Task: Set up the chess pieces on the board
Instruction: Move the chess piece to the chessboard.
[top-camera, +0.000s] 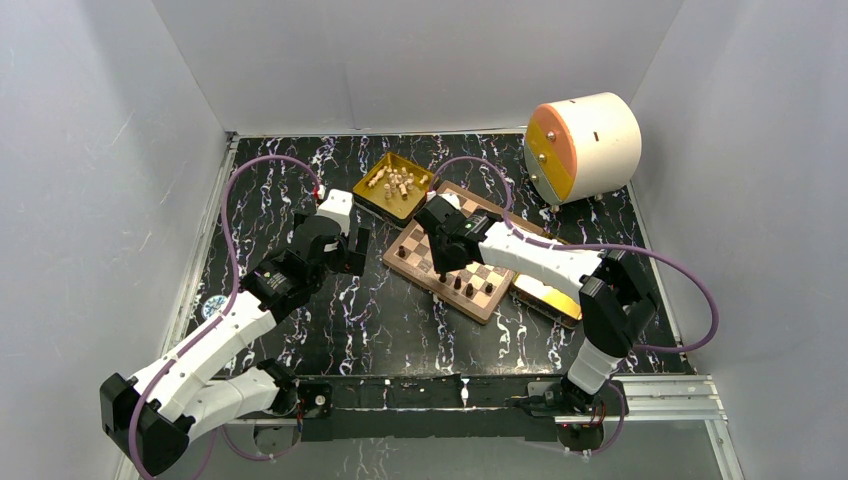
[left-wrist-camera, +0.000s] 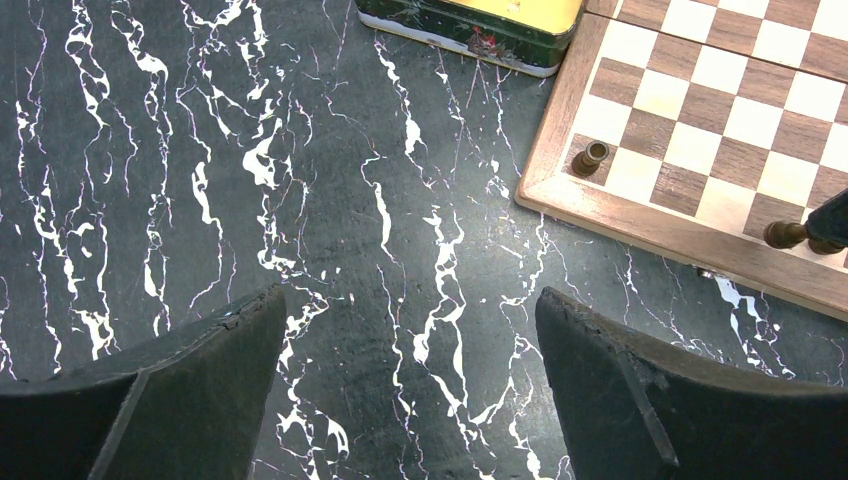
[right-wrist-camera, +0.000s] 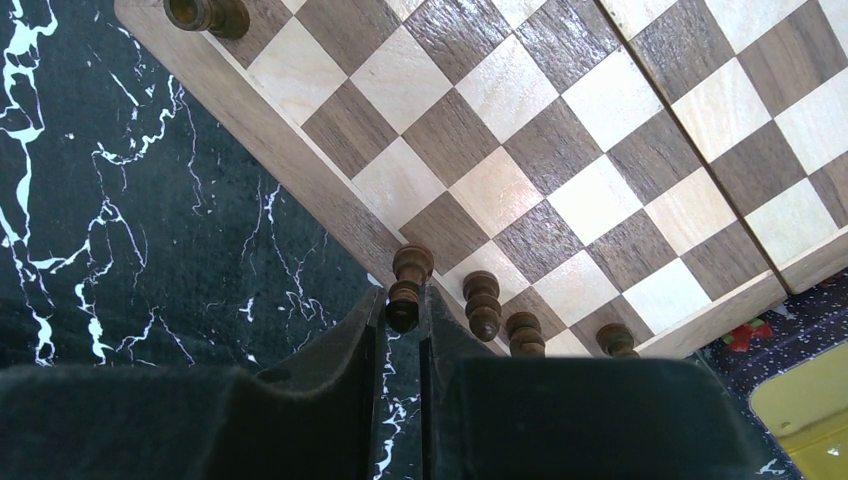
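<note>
Seen from the left wrist: the left gripper (left-wrist-camera: 408, 305) hangs above a black table (left-wrist-camera: 200, 150) veined with white. Its two black fingers (left-wrist-camera: 190, 390) are spread wide with nothing between them. A corner of the chessboard (left-wrist-camera: 640, 225) fills the upper right. One dark chess piece (left-wrist-camera: 590, 157) stands on the corner square. A second dark piece (left-wrist-camera: 785, 235) is at the board's border by the right edge of the view. A gold tray (left-wrist-camera: 470, 30) shows at the top, near the board.

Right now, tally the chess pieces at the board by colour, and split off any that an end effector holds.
Dark brown pieces standing free on the board: 4
Dark brown piece pinched in the right end effector: 1
Cream pieces on the board: 0 (those visible lie in the gold tray)
Total visible at the board: 5
</note>
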